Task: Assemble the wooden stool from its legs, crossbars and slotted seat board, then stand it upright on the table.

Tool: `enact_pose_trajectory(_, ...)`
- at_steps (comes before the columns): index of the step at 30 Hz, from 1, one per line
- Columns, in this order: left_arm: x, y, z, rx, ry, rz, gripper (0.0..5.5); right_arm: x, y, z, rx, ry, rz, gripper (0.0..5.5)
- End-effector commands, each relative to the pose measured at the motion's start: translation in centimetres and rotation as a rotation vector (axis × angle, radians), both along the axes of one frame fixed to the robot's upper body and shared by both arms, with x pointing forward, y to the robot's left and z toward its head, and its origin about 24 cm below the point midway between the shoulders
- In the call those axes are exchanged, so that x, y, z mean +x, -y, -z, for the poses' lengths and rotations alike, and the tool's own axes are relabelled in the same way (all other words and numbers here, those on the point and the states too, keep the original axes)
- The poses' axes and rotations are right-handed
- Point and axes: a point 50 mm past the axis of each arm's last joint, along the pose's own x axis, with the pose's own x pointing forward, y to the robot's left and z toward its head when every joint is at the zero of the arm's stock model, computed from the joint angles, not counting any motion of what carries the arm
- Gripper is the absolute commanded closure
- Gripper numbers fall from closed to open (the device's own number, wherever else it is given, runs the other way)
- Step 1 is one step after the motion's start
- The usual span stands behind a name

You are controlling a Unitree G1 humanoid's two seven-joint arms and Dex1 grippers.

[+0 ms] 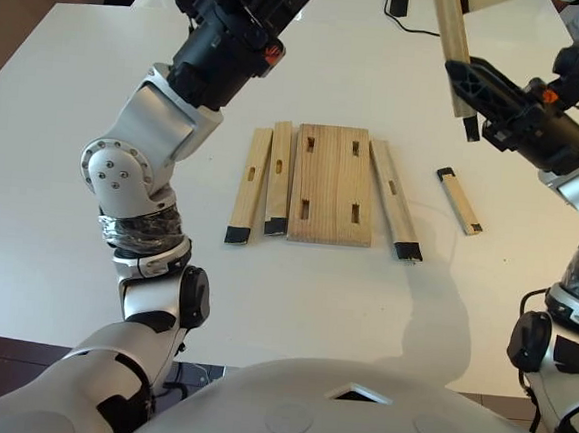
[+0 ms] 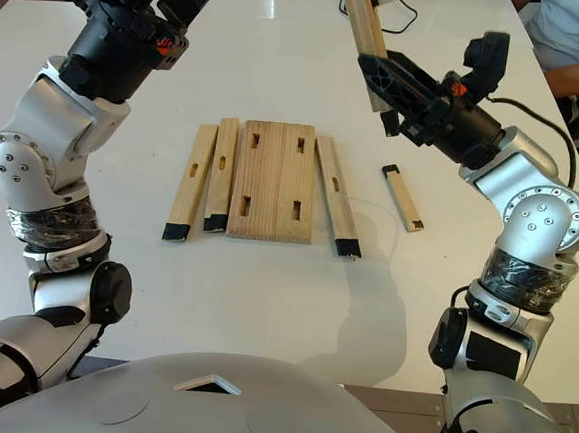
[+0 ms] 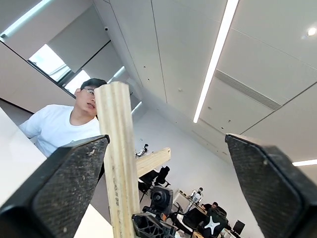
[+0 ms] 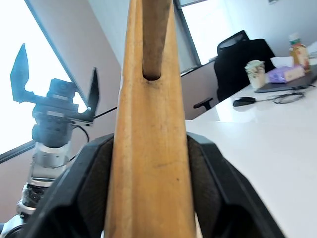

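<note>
Stool: not yet built. Its parts lie flat on the table, and one leg is up in the air.
Dial: centred on the seat board, with 12 o'clock pointing away from the robot.
Left gripper: raised at about 11 o'clock, well above the parts. Its fingers are spread wide with nothing in them, and they face the held leg.
Two legs: at 9 o'clock. The outer leg is a little apart from the board, and the inner leg is just beside it. Both lie flat with the black tips at 6 o'clock.
Seat board: flat at the centre, with four slots facing up.
Third leg: at 3 o'clock, just beside the board and slightly angled. Its slot faces up.
Crossbar: farther out at 3 o'clock, apart from the third leg and lying flat.
Right gripper: at about 1 to 2 o'clock and clear of the table. It is clamped on the held leg, one pad on each side.
Held leg: steeply tilted, with its long end rising toward 12 o'clock. A crossbar is already fitted in its slot, just beyond the pads.
Step in hand: probably passing or steadying this leg between the two grippers before it is fitted.
Doing it well:
- Bring the left fingers onto the free length, square to the flat faces and clear of the slot.
- Close the left fingers fully before the right pads let go.
- Keep the fitted crossbar from being knocked or pulled out.
- Keep the leg high enough to pass over the row of parts.
Risk: a grip on an edge or over the slot could let the leg twist or slip.
</note>
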Motion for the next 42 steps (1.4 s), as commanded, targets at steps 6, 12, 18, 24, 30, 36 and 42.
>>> enact_pose_trajectory(6,-0.4,0.3,-0.7,0.068,0.051,0.039,0.41,-2.2,-2.1,-2.3,-0.029,0.052,-0.258,3.43)
enact_pose_trajectory(12,-1.3,0.6,-0.7,0.085,0.095,0.091,0.41,-3.1,-2.8,-0.6,-0.053,-0.015,-0.313,3.43)
enact_pose_trajectory(18,-1.7,1.3,0.2,0.099,0.092,0.104,0.41,-3.4,-3.8,-0.2,-0.073,-0.027,-0.378,3.43)
enact_pose_trajectory(24,-1.8,1.4,0.7,0.118,0.105,0.100,0.86,-3.4,-4.3,0.1,-0.081,-0.040,-0.412,3.43)
enact_pose_trajectory(30,-2.1,1.5,1.2,0.133,0.125,0.100,1.92,-3.3,-4.7,0.3,-0.099,-0.052,-0.443,3.43)
enact_pose_trajectory(36,-2.5,1.5,1.5,0.153,0.159,0.103,2.90,-3.0,-4.9,0.4,-0.124,-0.057,-0.452,3.43)
enact_pose_trajectory(42,-2.5,0.8,1.7,0.187,0.195,0.064,3.45,-2.5,-4.0,0.5,-0.148,-0.064,-0.427,3.43)
